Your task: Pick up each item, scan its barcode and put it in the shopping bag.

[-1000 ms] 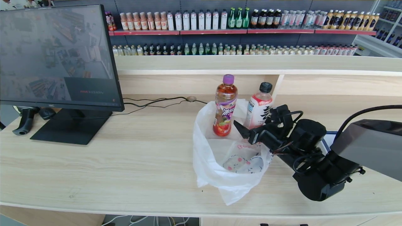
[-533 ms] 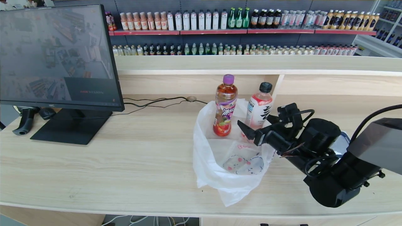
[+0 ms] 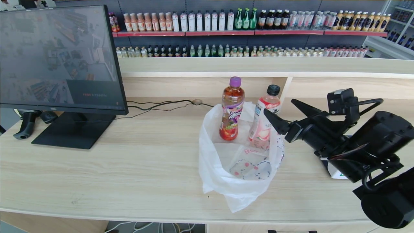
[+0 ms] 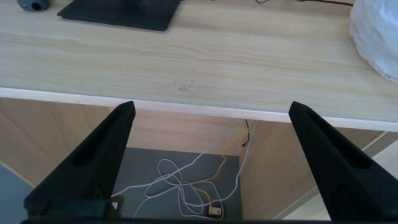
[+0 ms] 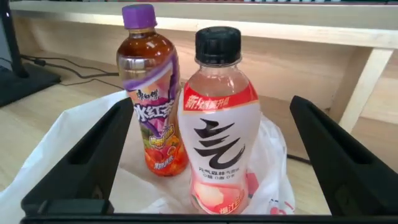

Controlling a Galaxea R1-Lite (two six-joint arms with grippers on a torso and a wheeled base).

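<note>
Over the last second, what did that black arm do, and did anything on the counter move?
The right gripper rose from low beside the shopping bag and drew back toward the robot's right. Its jaws are open and hold nothing. The black-capped bottle, the purple-capped bottle and the bag stayed where they were, as did the monitor.

This is a shop, at its checkout: a long light-wood counter (image 3: 113,168) carries a monitor (image 3: 58,58) and a white plastic shopping bag (image 3: 239,194), and behind it red-edged shelves (image 3: 252,32) run along the wall, lined with rows of bottled drinks (image 3: 207,21) in many kinds and colours.
</note>
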